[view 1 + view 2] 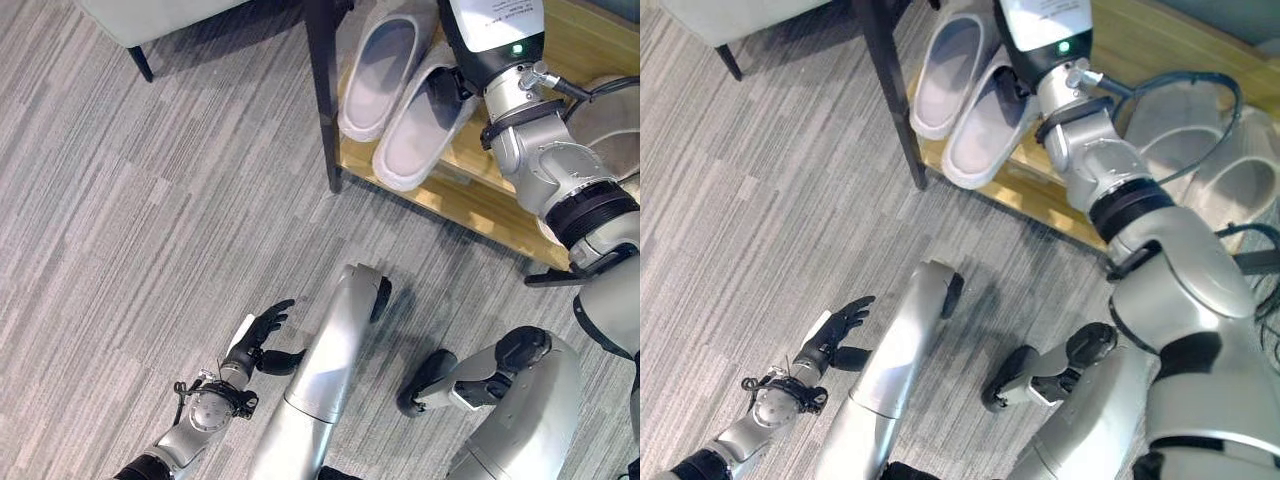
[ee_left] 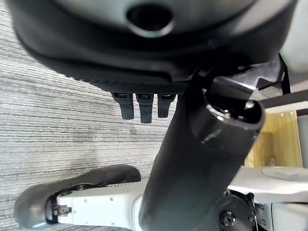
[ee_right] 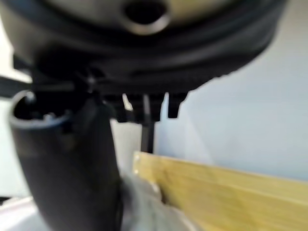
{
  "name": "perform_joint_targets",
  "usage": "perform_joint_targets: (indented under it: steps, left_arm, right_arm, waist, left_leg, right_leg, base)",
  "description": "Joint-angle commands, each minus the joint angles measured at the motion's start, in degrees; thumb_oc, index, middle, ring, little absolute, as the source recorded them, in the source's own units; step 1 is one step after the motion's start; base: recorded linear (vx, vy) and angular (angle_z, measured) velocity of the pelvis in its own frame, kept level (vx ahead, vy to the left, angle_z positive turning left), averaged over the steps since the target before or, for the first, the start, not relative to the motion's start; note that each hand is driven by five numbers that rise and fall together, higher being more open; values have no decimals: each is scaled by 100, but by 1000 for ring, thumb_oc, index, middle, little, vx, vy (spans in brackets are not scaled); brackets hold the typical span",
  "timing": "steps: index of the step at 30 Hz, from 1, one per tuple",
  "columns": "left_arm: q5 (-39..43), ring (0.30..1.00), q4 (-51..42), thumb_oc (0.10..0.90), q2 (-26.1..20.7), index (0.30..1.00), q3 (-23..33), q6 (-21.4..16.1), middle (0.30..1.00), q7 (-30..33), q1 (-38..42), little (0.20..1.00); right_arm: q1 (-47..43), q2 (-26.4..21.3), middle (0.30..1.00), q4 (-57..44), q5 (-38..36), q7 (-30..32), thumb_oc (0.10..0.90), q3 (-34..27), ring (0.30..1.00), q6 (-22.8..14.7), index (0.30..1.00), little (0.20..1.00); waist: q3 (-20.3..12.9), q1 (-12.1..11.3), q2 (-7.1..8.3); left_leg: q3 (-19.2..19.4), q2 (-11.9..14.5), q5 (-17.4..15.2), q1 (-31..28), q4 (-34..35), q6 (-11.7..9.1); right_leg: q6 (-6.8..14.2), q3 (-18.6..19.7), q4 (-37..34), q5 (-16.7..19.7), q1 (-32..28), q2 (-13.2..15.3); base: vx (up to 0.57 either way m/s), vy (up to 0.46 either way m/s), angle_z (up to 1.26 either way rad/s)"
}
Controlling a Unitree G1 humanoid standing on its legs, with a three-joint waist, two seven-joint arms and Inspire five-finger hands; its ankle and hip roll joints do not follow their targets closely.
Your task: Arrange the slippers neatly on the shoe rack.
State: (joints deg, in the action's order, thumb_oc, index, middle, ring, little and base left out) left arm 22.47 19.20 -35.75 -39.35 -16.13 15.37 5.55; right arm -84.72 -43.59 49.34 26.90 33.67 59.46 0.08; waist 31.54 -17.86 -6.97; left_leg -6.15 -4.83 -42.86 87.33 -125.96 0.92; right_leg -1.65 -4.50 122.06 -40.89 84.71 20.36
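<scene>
Grey striped carpet (image 1: 130, 200) is seen across the floor; a pale seat on a dark leg (image 1: 140, 62) is set at the back.

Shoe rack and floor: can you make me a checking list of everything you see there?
Surface: grey striped carpet floor.
Job's things: two pale slippers side by side on the wooden shoe rack, heels toward its front edge; more pale slippers further along the rack.
Clutter: nothing seen.
Hands: left hand open above the floor, holding nothing; right hand at the nearer slipper, fingers hidden.
Cables: a black cable looping from the right wrist over the rack.
Surroundings: pale furniture on dark legs beside the rack.
</scene>
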Motion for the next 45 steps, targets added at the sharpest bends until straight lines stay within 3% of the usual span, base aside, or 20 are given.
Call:
perform_joint_targets:
  steps: [1,8,16,25,37,45]
  left_arm:
    - [-53,900,-552,800,-199,900,7,-322,900,-26,-261,900]
    - [-64,900,-519,800,-205,900,70,-307,900,-7,-355,900]
    - [-69,900,-472,800,-228,900,22,-321,900,-5,-292,900]
    - [-10,900,-473,800,-311,900,42,-388,900,-6,-264,900]
    - [25,900,-539,800,-406,900,-113,-436,900,-85,-185,900]
    - [65,900,-579,800,-454,900,-194,-448,900,-135,-110,900]
  right_arm:
    - [-869,-309,900,-561,18,249,800,185,900,-1,900,900]
    - [-774,-216,900,-566,126,236,800,131,900,45,900,900]
    - [-883,146,900,114,178,268,800,206,900,117,900,900]
    - [-990,239,900,737,248,290,800,406,900,180,900,900]
    - [-1191,418,900,1360,739,494,800,592,900,560,900,900]
    - [-1435,530,900,1530,1003,514,800,774,900,738,900,900]
  waist:
    - [-175,-123,172]
    - [-175,-24,218]
    - [-175,-42,180]
    - [-175,-166,130]
    - [-175,-445,-74]
    - [-175,-569,-127]
  left_leg:
    - [-334,133,-367,262,331,-345]
    - [-287,202,-367,262,283,-349]
    - [-313,199,-333,262,283,-381]
    - [-441,87,-297,262,329,-430]
    - [-646,-52,-276,262,345,-450]
    - [-740,-105,-272,262,314,-464]
  right_leg:
    - [-148,284,478,20,83,-22]
    - [-159,381,588,-20,236,-75]
    - [-159,382,637,-61,240,-64]
    - [-130,275,571,-36,39,26]
    - [-35,39,438,48,-249,159]
    - [21,-94,391,84,-408,227]
  base:
    - [-2,25,-23]
    - [-8,10,-15]
    - [-4,3,-2]
    - [0,0,0]
    - [-2,8,6]
    - [2,6,3]
